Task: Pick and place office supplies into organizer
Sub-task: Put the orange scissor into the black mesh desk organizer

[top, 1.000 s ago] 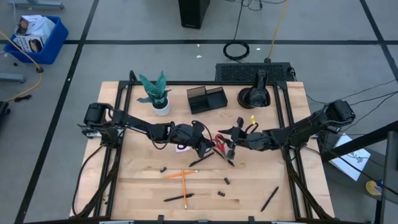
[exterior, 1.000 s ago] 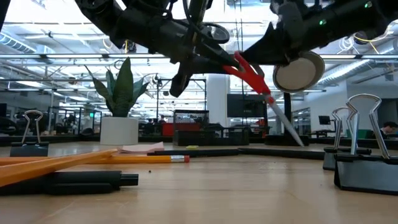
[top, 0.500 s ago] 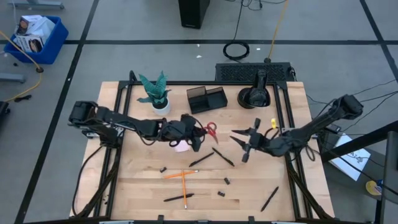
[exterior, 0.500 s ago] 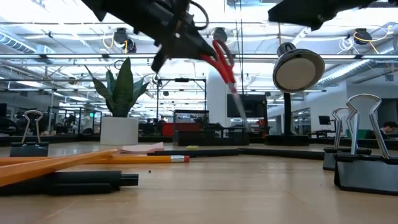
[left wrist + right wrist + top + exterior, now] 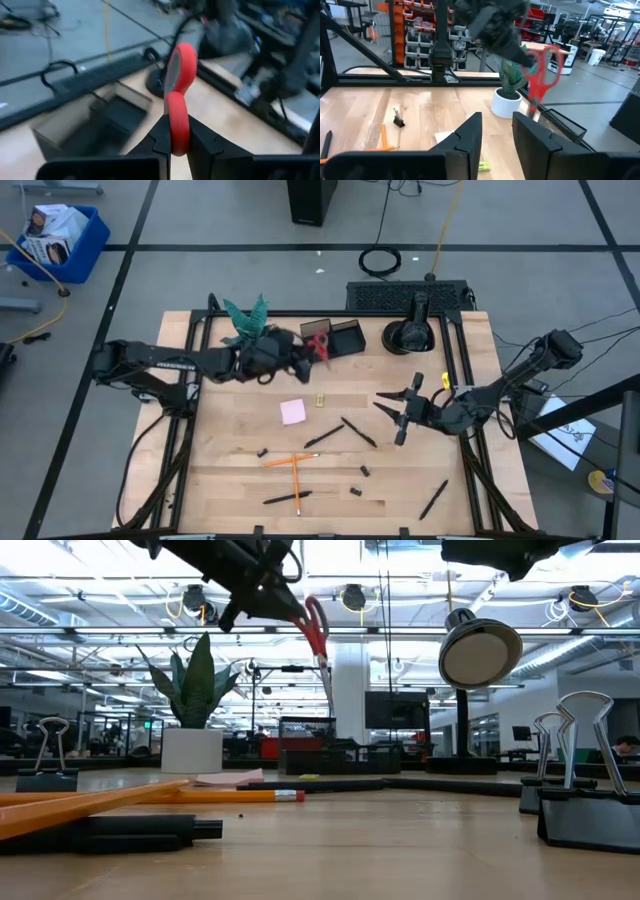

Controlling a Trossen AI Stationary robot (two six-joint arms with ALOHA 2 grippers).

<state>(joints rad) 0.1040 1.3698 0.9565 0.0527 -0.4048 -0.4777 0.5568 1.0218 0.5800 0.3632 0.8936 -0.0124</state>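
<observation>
Over at the far left of the pale wooden surface [image 5: 220,480], the left arm reaches in past the teal plant in its white pot [image 5: 247,322]. Its left end effector [image 5: 296,352] is pinched tight on the red-handled scissors [image 5: 317,344], gripping one handle loop so the blades hang down from it. That suits a drop into an upright slot, I'd say. The scissors hover just above the dark smoky-translucent rectangular organizer [image 5: 341,336], which sits at the back edge with its compartments open to the top. From the level view the blades point down toward the box but sit well clear of it, so the lowering is yet to come by my reading.

Moving toward the middle, the pink sticky-note pad [image 5: 293,412] lies flat, a tiny yellow piece [image 5: 320,400] just beside it. Nearer the front lie black pens [image 5: 323,437] and crossed orange pencils [image 5: 293,464], with little black clips [image 5: 365,471] scattered about, all waiting their turn.

On the right, the right end effector [image 5: 402,411] hangs over bare wood, fingers partly apart and holding nothing, parked clear of the left arm's path. Behind it stands the black round domed object [image 5: 409,335].
</observation>
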